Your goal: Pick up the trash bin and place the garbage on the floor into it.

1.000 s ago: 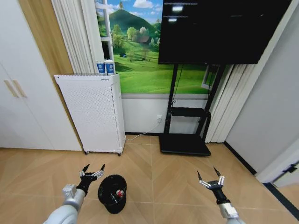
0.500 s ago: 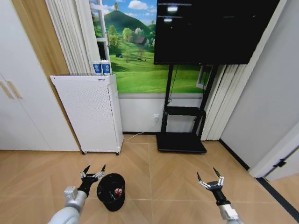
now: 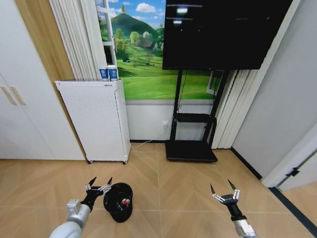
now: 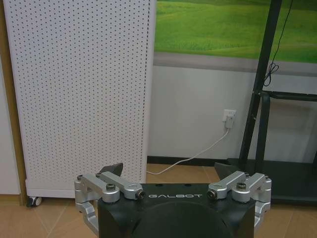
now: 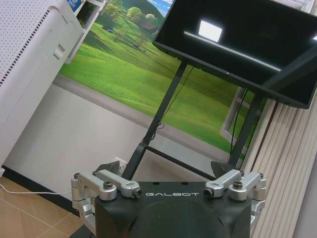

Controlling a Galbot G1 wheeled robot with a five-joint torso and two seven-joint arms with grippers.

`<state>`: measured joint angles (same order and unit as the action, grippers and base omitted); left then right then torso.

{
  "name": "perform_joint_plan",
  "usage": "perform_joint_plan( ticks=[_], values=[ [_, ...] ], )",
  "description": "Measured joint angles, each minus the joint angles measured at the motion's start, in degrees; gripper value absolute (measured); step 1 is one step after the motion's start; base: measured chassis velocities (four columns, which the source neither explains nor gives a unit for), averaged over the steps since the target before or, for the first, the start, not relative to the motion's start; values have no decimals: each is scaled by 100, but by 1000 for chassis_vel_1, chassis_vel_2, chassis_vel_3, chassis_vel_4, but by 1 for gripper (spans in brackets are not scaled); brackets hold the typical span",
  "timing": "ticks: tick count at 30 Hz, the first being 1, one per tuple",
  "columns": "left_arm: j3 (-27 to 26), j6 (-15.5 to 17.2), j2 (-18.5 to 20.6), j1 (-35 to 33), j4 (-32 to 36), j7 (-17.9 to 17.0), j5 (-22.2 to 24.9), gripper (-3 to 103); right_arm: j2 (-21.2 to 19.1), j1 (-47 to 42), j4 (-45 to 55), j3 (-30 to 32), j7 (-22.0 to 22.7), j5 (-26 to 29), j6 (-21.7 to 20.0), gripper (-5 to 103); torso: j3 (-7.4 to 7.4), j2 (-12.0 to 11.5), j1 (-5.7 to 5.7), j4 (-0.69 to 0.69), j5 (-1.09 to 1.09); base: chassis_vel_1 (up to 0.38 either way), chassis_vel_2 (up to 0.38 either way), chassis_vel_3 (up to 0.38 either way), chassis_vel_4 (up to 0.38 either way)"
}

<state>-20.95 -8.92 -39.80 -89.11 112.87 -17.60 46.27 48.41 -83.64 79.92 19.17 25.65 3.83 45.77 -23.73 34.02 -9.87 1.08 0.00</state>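
The trash bin (image 3: pixel 119 201), a small black round mesh basket, stands upright on the wood floor in the lower left of the head view. A red-and-white piece of garbage (image 3: pixel 126 202) lies inside it. My left gripper (image 3: pixel 99 184) hovers open just left of the bin's rim, apart from it. In the left wrist view the same gripper (image 4: pixel 168 171) has its fingers spread, facing the white unit. My right gripper (image 3: pixel 223 191) hangs open over bare floor well to the right of the bin. The right wrist view shows that gripper (image 5: pixel 163 168) holding nothing.
A tall white perforated box unit (image 3: pixel 94 121) on casters stands against the wall behind the bin, with blue-and-white cups (image 3: pixel 108 73) on top. A black TV stand (image 3: pixel 190 148) is to its right, with a white cable (image 3: pixel 148 143) on the floor between them. White cabinet doors (image 3: pixel 20 99) line the left.
The whole head view has shifted a little, so the camera has moved. Both grippers stay open, and the left one keeps its place beside the bin.
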Motion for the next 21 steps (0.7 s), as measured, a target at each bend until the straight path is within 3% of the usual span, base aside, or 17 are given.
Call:
perform_joint_plan(
  ticks=[21],
  values=[
    [194, -3, 64, 185, -99, -88, 68, 100, -22, 98, -38, -50, 57, 14, 0, 100, -314, 526, -214, -1, 0, 0, 0, 0, 0]
  ],
)
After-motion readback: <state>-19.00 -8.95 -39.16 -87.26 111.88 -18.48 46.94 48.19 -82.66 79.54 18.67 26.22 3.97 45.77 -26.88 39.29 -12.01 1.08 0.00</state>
